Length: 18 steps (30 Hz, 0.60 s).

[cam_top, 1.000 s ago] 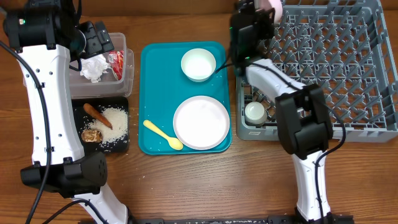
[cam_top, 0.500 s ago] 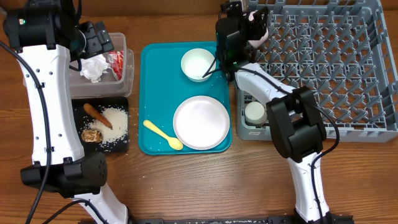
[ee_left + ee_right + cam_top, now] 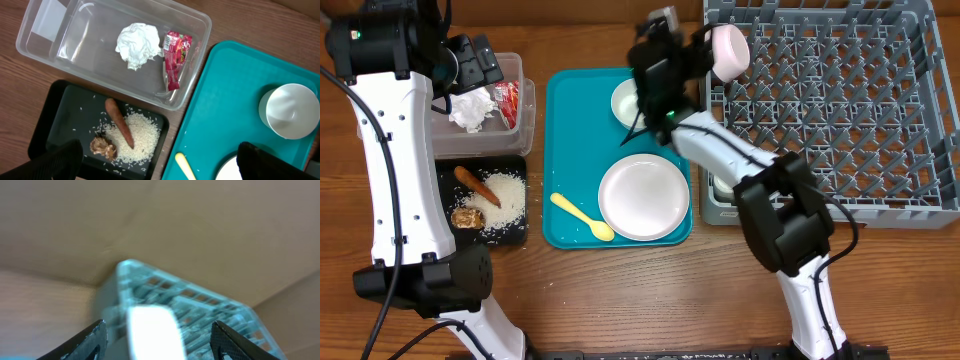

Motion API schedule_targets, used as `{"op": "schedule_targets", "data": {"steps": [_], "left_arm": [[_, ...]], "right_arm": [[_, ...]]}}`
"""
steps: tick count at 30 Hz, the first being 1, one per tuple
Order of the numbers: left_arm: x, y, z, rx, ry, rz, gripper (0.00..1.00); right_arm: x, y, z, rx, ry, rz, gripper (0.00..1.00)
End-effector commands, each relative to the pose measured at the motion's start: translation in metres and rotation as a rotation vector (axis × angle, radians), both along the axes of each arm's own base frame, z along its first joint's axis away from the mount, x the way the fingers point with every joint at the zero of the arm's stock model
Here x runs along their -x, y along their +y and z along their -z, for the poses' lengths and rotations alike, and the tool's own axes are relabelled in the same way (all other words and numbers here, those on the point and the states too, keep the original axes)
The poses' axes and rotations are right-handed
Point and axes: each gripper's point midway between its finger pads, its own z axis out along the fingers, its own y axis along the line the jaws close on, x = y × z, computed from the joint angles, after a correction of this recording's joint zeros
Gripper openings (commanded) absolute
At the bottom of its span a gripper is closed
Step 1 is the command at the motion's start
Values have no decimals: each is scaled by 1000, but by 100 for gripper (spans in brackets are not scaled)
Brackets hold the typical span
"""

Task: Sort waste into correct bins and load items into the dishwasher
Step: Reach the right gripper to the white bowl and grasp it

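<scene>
Directions are read on the overhead view, 12 o'clock being the far edge of the surface [image 3: 880,290]. The step in hand appears to be collecting the next item for the dish rack [image 3: 840,207], most likely the small white bowl [image 3: 290,111] at 1 o'clock on the teal tray [image 3: 575,130], directly beneath the right arm. The right fingers [image 3: 90,342] stand apart and hold nothing. The left fingers [image 3: 60,160] are also spread wide and empty, and hang over the bins at 9 o'clock. To do the step well, lower the right fingers astride the bowl rim, one inside and one outside. Close firmly before lifting, because a smooth rim may slip. Carry the bowl clear of the rack wall and seat it on edge between pegs. One pale pink bowl [image 3: 730,48] already stands on edge in the rack's 11 o'clock corner. The teal tray also holds the round plate [image 3: 643,197] at 5 o'clock and the yellow spoon [image 3: 582,217] at 7 o'clock. The clear tub [image 3: 45,30] contains the crumpled napkin [image 3: 137,44] and the wrapper [image 3: 175,57]. The black tray [image 3: 65,115] contains the sausage [image 3: 119,122], the rice [image 3: 142,142] and the crumbly lump [image 3: 102,146].
</scene>
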Motion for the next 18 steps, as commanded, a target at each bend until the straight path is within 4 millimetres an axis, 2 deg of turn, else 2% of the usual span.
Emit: {"op": "schedule_targets", "data": {"steps": [1, 3, 5, 7, 10, 14, 16, 18], "left_arm": [[2, -3, -4, 11, -12, 0, 100], [2, -3, -4, 11, -12, 0, 100], [2, -2, -4, 11, -12, 0, 100], [2, -3, -4, 11, -12, 0, 100], [2, -2, -4, 11, -12, 0, 100], [2, -2, -4, 11, -12, -2, 100], [2, -5, -4, 11, -12, 5, 100], [2, -6, -4, 12, -13, 7, 100]], "right_arm": [[8, 24, -16, -209, -48, -59, 74], [13, 38, -10, -295, -1, -117, 85], [21, 51, -8, -386, 72, -189, 88], [30, 60, -9, -446, 135, -241, 88], [55, 67, -11, -611, 246, -254, 87], [108, 68, 3, -881, 468, -142, 87], [118, 73, 11, -936, 524, -125, 83], [118, 79, 21, -988, 539, -104, 81]]}}
